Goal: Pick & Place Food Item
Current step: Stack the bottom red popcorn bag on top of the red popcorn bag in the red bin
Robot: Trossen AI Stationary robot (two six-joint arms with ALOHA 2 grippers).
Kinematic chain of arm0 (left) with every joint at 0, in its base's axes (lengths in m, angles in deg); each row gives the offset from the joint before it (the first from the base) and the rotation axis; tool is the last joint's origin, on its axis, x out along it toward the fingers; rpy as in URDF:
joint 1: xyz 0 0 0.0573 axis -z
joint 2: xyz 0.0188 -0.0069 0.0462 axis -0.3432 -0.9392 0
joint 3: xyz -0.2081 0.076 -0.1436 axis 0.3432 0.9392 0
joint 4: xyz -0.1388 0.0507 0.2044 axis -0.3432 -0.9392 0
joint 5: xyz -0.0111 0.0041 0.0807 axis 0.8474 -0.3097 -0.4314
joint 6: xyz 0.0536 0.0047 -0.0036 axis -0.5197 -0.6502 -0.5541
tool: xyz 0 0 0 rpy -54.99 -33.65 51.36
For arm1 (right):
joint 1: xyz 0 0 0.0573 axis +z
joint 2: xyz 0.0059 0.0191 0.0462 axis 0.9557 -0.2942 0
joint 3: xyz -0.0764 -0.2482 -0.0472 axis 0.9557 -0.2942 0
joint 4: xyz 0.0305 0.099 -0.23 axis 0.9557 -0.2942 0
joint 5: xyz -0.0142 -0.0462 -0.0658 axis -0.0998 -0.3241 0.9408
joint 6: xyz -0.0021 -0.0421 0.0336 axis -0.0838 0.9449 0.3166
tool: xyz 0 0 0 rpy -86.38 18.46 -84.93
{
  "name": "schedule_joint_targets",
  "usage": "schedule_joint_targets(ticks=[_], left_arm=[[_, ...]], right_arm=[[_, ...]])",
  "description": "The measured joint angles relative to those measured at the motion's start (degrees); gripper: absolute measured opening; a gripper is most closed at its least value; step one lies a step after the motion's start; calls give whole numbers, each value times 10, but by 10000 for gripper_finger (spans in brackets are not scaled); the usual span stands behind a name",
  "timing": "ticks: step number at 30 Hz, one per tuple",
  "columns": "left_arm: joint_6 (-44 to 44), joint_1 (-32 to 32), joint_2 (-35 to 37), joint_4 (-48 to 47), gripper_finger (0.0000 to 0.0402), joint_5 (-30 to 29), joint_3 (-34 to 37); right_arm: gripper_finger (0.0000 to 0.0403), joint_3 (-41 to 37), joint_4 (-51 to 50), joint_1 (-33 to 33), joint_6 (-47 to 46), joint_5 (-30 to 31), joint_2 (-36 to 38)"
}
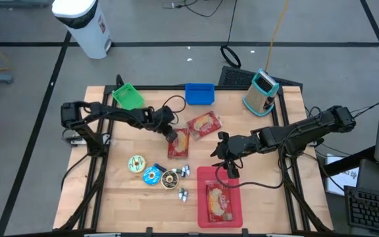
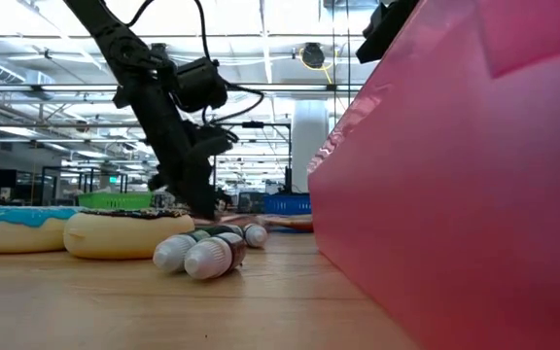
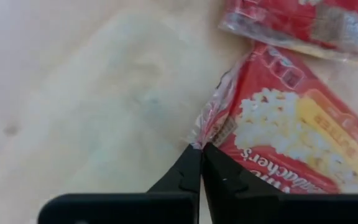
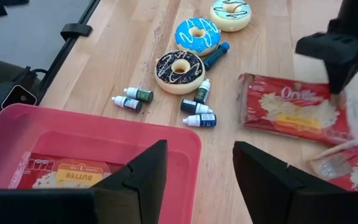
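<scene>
A red popcorn packet [image 1: 179, 145] lies flat on the wooden table near its middle. My left gripper [image 1: 171, 135] is shut on the packet's edge. A second popcorn packet [image 1: 204, 125] lies just beyond it, toward the far right. A third packet [image 1: 219, 201] lies inside the pink tray [image 1: 202, 174] at the near edge. My right gripper [image 4: 197, 168] hangs open above the tray's far rim with nothing between its fingers. My left gripper pinches the packet's clear crimped edge [image 3: 205, 133] at one corner between its two shut fingers [image 3: 188, 168]. The fingers slant down at it from the table's left. The rest of the packet [image 3: 291, 137] lies on the table.
Three toy donuts [image 1: 152, 175] and several small bottles [image 1: 183, 171] lie left of the tray. A green bin [image 1: 128, 96], a blue bin [image 1: 199, 93] and a teal device [image 1: 262, 92] stand along the far edge.
</scene>
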Motion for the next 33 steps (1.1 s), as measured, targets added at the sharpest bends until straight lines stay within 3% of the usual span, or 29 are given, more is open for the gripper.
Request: schedule_joint_targets(ticks=[10, 21, 26, 33], left_arm=[[-51, 15, 183, -109, 2, -115, 1], [-76, 107, 382, -188, 1, -217, 0], [-75, 152, 433, -205, 1, -241, 0], [-83, 199, 453, -205, 1, -261, 0]], right_arm=[[171, 0, -1, -2, 0, 2, 0], [171, 0, 5, -5, 0, 4, 0], [171, 0, 21, -15, 0, 4, 0], [171, 0, 33, -29, 2, 4, 0]])
